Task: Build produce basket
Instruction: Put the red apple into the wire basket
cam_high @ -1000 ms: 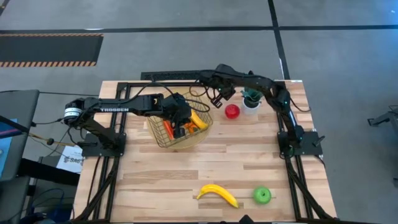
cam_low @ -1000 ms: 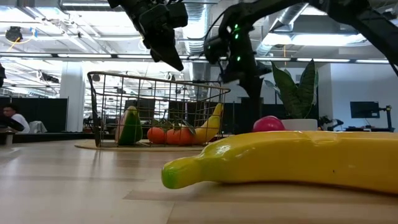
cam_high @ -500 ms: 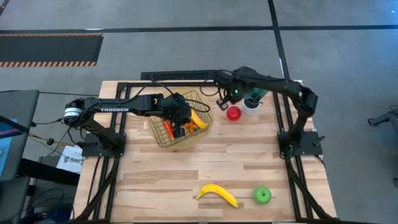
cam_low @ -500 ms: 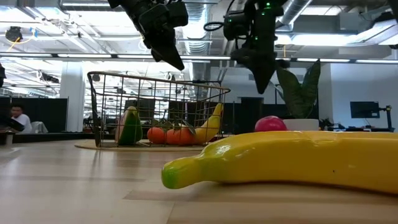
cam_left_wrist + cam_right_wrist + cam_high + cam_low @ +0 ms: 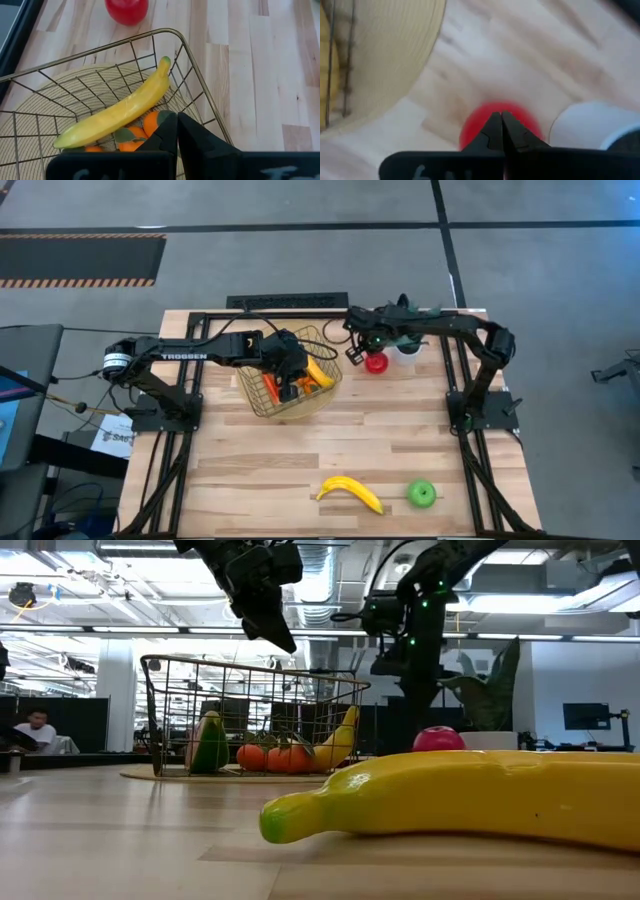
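Note:
The wire basket (image 5: 258, 402) stands on a round tan mat (image 5: 385, 50) and holds a yellow banana (image 5: 120, 107), small orange pieces (image 5: 150, 125) and a red-orange stick (image 5: 272, 390). My left gripper (image 5: 177, 125) hangs shut above the basket's inside. My right gripper (image 5: 501, 119) is shut and points steeply down right by the red apple (image 5: 376, 362), which rests on the table between basket and white pot. A second banana (image 5: 350, 492) and a green apple (image 5: 422, 494) lie near the front edge. My right gripper's shut fingertips (image 5: 492, 125) stand over the red apple's top (image 5: 475, 125), coming from above. Whether they touch it, I cannot tell. My left gripper touches nothing.
A green plant in a white pot (image 5: 404, 348) stands just right of the red apple, close to my right gripper. Bare wood lies between the basket and the fruit at the front edge. A person (image 5: 38, 730) sits in the room beyond the table.
My right gripper has come down toward the red apple and shifted a little toward the near edge, tipping to point more steeply down and staying shut. Its elbow has swung toward the table's right edge. The apple has shifted slightly to the right and toward the near edge.

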Motion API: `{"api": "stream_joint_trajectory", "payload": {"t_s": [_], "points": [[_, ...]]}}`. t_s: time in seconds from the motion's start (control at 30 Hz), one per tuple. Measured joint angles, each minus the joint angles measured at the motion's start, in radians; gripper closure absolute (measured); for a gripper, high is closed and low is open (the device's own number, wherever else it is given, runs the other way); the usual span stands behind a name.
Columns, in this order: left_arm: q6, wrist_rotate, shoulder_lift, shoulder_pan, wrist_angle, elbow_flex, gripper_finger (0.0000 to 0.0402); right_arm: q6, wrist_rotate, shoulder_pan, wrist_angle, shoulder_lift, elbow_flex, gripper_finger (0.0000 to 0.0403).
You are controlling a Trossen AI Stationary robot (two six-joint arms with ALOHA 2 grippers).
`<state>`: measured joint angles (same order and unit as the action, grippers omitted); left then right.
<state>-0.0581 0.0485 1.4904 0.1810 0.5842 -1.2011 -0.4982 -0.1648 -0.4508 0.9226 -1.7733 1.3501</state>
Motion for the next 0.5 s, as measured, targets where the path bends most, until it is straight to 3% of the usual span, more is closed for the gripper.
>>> {"api": "stream_joint_trajectory", "payload": {"t_s": [0.3,0.5], "points": [[0.022,-0.002,0.000,0.000,-0.010,0.000,0.0401,0.081,0.000,-0.051,-0.030,0.000,0.000,0.0403],[0.028,-0.005,0.000,0.000,-0.008,0.000,0.0401,0.081,0.009,-0.010,0.051,0.000,0.000,0.0403]]}}
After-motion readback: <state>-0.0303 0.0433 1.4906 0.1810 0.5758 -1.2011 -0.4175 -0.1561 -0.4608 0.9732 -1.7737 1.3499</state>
